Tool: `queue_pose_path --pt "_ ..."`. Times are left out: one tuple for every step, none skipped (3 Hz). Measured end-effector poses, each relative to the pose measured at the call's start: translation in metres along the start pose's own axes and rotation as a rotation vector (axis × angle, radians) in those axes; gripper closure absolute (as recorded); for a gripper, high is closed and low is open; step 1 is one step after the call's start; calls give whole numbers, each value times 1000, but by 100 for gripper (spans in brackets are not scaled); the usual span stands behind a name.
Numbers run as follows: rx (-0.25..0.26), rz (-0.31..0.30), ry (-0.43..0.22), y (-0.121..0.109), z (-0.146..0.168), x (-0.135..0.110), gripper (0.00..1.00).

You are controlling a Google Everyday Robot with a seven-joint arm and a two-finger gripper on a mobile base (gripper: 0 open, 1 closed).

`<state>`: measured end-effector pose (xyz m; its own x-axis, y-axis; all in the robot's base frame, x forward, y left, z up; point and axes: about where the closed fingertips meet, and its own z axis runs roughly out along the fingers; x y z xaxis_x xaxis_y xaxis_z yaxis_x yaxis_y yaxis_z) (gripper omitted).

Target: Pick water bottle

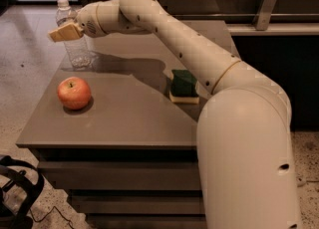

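Observation:
The water bottle (78, 50) is clear ribbed plastic with a white cap and stands upright at the table's far left corner. My gripper (65, 32) is at the bottle's upper half, its tan tip crossing in front of the bottle's upper body and covering the label band. The bottle's base rests on the table (124, 118). The cream arm (199, 58) reaches in from the lower right across the table to the bottle.
A red apple (74, 92) sits on the table in front of the bottle. A green-and-yellow sponge (184, 86) lies mid-table under the arm. A wooden counter with a metal bracket (264, 5) runs behind. Black straps (20, 193) lie on the floor at the lower left.

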<state>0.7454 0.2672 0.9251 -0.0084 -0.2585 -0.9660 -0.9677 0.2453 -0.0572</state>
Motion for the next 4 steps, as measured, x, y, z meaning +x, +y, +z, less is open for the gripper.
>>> queue_pose_path --pt "-5 1 0 2 3 0 64" --pt "-9 1 1 4 5 1 88" --pt "-14 2 1 5 8 1 100" --pt "-33 -9 -8 7 13 -4 100"
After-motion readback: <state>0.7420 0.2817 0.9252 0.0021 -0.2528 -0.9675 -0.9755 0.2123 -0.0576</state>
